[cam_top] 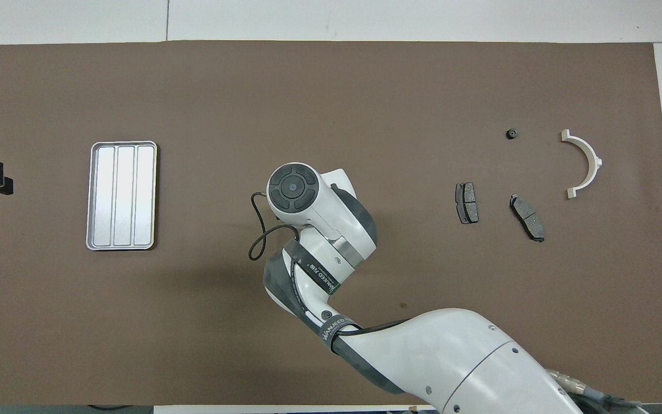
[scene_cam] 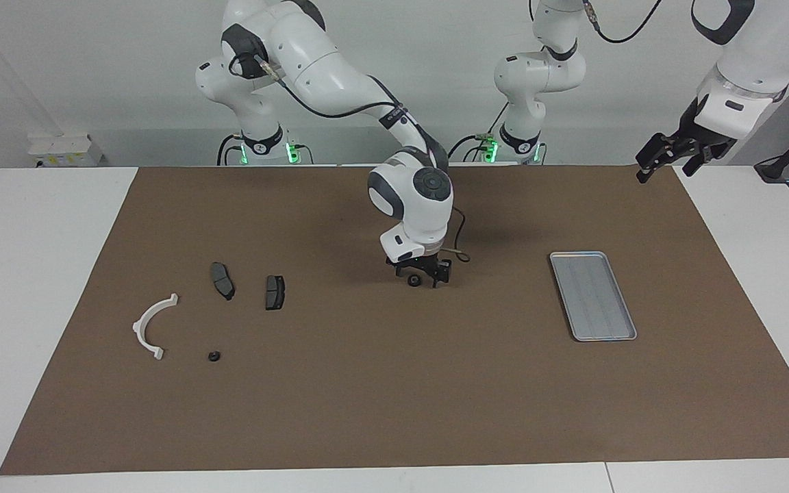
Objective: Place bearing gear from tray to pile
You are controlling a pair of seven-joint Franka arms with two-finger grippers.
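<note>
Facing view: right gripper [scene_cam: 422, 275] over mid tabletop [scene_cam: 381, 383] between tray [scene_cam: 592, 295] and pile [scene_cam: 230, 301], open over bearing gear [scene_cam: 413, 281]. Small, stiff, probably light and slippery; best pinched across its rim. Left gripper [scene_cam: 672, 154] waiting, apparently apart.

The right arm [cam_top: 319, 230] reaches over mid-mat — its gripper apparently hidden beneath — between the bare tray [cam_top: 122, 195] and the pile [cam_top: 526, 178].

Both views are bright and evenly lit from above. The shadow under the right arm [scene_cam: 340, 82] on the brown mat [scene_cam: 367, 397] is soft. The tray [cam_top: 122, 195] shines pale, without strong glare. Nothing is blurred.
</note>
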